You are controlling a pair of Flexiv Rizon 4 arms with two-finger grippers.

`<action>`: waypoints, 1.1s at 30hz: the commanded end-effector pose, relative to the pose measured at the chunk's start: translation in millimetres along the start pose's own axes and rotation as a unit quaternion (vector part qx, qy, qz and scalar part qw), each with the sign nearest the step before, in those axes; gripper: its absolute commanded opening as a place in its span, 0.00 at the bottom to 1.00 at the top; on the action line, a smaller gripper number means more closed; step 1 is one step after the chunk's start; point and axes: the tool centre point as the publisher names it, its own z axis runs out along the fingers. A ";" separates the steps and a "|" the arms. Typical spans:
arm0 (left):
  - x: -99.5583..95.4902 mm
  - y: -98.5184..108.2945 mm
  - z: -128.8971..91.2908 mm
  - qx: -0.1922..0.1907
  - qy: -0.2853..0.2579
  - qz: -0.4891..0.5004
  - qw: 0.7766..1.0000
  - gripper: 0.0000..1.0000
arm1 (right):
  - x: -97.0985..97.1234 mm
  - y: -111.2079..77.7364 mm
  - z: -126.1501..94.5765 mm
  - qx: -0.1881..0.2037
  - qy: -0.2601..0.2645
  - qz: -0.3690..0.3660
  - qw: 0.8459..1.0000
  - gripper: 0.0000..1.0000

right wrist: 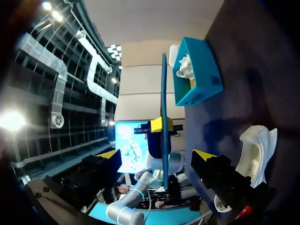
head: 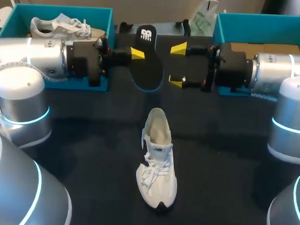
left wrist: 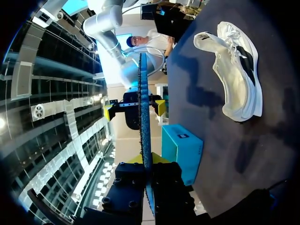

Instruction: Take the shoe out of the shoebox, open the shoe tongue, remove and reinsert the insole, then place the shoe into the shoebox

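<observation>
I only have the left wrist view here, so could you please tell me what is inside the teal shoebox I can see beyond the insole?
Observer: The head view shows only a brown floor in that right shoebox, no shoe, though part is hidden.
Operator: Thank you. Is there a second box?
Observer: Yes, a left shoebox on the table's other side, with a white shoe lying in it.
Operator: And the insole's face?
Observer: The insole is black, its broad face turned up toward the head camera.
</observation>
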 end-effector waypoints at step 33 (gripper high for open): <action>24.3 -7.3 11.6 0.006 0.014 0.013 1.000 0.00 | -27.1 -7.9 36.2 0.094 -0.030 -0.037 0.994 1.00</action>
